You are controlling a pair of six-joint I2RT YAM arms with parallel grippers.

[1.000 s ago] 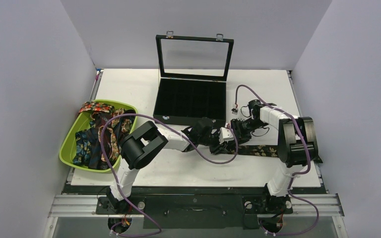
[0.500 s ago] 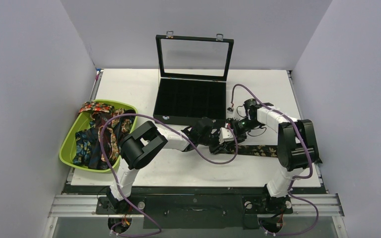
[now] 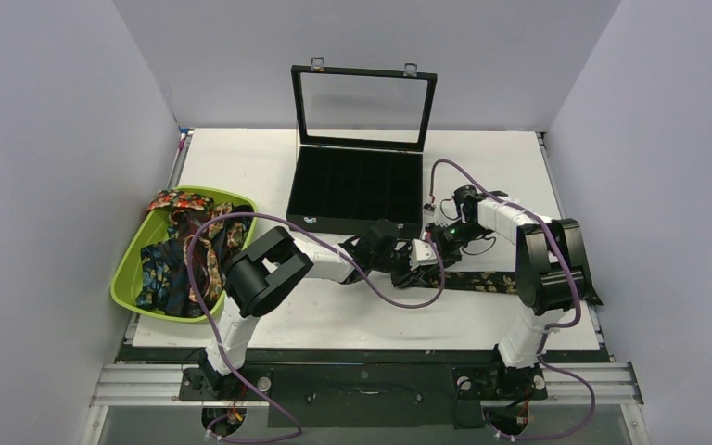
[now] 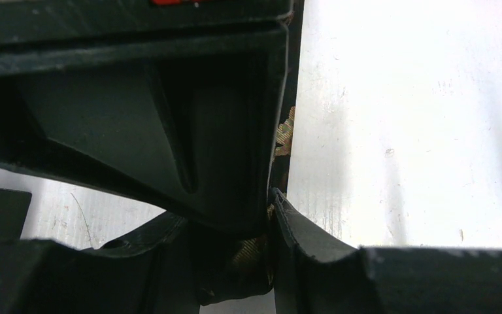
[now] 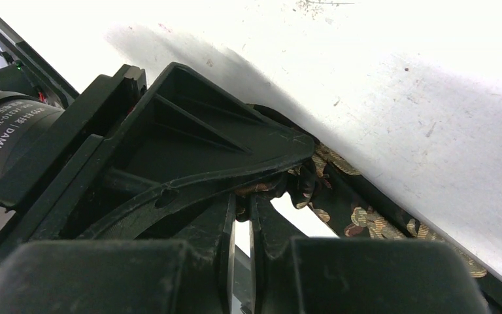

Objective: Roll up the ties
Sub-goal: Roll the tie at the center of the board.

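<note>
A dark tie with tan-gold florals (image 3: 493, 281) lies flat along the front right of the table, its left end lifted between my two grippers. My left gripper (image 3: 413, 260) is shut on a bunched bit of this tie; the fabric (image 4: 253, 251) shows between its jaws in the left wrist view. My right gripper (image 3: 435, 243) meets it tip to tip and is shut on the tie's end. In the right wrist view its fingers (image 5: 225, 222) leave only a thin slit, and the tie (image 5: 366, 222) trails off to the right. More printed ties (image 3: 190, 252) lie heaped in a bin.
A lime green bin (image 3: 126, 269) stands at the left edge of the table. An open black compartment case (image 3: 357, 185) with its glass lid (image 3: 362, 102) upright stands at the back centre, just behind the grippers. Purple cables loop over both arms.
My right gripper has edged left and slightly back, closer against the left gripper. The left arm has hardly moved. The tie stays held by both.
</note>
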